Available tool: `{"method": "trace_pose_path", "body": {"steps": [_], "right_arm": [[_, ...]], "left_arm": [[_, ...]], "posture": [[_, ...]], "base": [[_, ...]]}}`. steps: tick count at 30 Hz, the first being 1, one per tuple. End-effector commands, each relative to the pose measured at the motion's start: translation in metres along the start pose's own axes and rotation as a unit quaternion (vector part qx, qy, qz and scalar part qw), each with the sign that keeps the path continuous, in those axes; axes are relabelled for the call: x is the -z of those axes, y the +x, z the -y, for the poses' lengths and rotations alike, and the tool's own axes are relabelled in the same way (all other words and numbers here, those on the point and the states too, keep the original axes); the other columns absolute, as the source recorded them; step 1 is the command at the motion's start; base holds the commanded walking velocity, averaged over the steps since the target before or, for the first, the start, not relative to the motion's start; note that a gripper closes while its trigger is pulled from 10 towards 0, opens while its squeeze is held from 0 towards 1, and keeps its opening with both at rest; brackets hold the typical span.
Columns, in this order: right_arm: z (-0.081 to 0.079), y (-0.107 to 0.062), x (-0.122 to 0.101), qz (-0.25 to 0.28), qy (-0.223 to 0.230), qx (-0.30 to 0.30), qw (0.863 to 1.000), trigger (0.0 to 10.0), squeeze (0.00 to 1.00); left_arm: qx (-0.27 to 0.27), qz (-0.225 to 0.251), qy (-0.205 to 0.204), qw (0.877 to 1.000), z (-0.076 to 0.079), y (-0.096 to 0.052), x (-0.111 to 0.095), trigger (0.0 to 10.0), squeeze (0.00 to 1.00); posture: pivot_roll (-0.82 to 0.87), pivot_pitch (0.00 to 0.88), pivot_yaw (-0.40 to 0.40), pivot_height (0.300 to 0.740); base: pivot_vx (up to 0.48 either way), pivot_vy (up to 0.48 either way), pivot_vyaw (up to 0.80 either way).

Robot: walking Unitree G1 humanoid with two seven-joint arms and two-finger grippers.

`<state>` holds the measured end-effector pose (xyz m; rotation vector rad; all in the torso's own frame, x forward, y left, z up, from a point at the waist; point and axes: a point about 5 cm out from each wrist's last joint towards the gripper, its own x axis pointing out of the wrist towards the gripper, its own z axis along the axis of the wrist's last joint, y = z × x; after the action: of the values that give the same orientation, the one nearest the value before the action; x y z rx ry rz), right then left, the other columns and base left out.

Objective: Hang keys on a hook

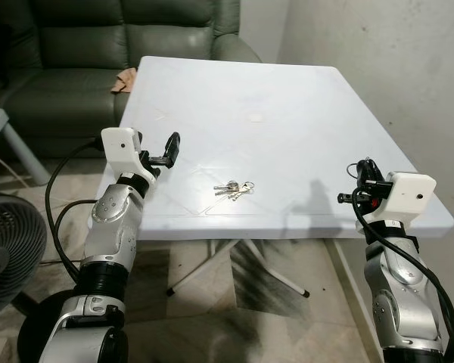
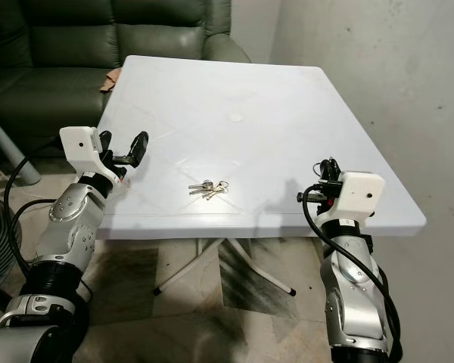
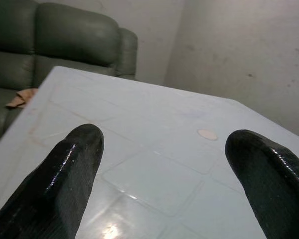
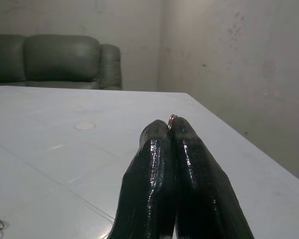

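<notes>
keys (image 1: pixel 233 188): flat on white bench (image 1: pixel 287 113), near front edge, between arms | handling: likely light, loose, slippery metal; best pinched at ring | left gripper (image 1: pixel 169 152): wide apart, empty | right gripper (image 4: pixel 173 130): pressed together, a thin ring showing at tips

A white square table (image 1: pixel 303 113) carries a bunch of keys (image 1: pixel 233 188) near its front edge. Farther back from the keys lies a small pale round mark (image 1: pixel 254 117), well apart.
</notes>
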<state>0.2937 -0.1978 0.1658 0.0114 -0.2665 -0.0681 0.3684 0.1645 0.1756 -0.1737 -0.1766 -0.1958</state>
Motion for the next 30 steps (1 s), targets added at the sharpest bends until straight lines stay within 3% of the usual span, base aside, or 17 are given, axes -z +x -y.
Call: {"method": "trace_pose_path", "body": {"steps": [1, 18, 23, 30], "right_arm": [[-0.0011, -0.001, 0.0031, -0.01, -0.003, 0.0, 1.0, 10.0, 0.0], [-0.003, -0.0001, 0.004, -0.015, -0.008, -0.006, 1.0, 10.0, 0.0], [-0.0038, 0.0008, 0.0044, -0.016, -0.009, -0.008, 1.0, 10.0, 0.0], [-0.0059, 0.0021, 0.0048, -0.017, -0.009, -0.013, 1.0, 10.0, 0.0]], "left_arm": [[-0.003, 0.0, -0.001, 1.0, 0.0, 0.0003, 0.0005, 10.0, 0.0], [0.006, -0.003, -0.01, 1.0, 0.0045, -0.0003, 0.0039, 10.0, 0.0], [0.004, -0.003, -0.013, 1.0, 0.0046, 0.0, 0.0048, 10.0, 0.0], [-0.007, -0.003, -0.027, 1.0, 0.0049, 0.0005, 0.0045, 10.0, 0.0]], "posture": [[-0.04, 0.027, -0.025, 0.74], [-0.04, 0.027, -0.03, 0.74], [-0.04, 0.02, -0.035, 0.74], [-0.03, 0.013, -0.038, 0.74]], "base": [[0.0, 0.0, -0.73], [0.0, 0.0, -0.73], [0.0, 0.444, -0.73], [0.0, 0.0, -0.73]]}}
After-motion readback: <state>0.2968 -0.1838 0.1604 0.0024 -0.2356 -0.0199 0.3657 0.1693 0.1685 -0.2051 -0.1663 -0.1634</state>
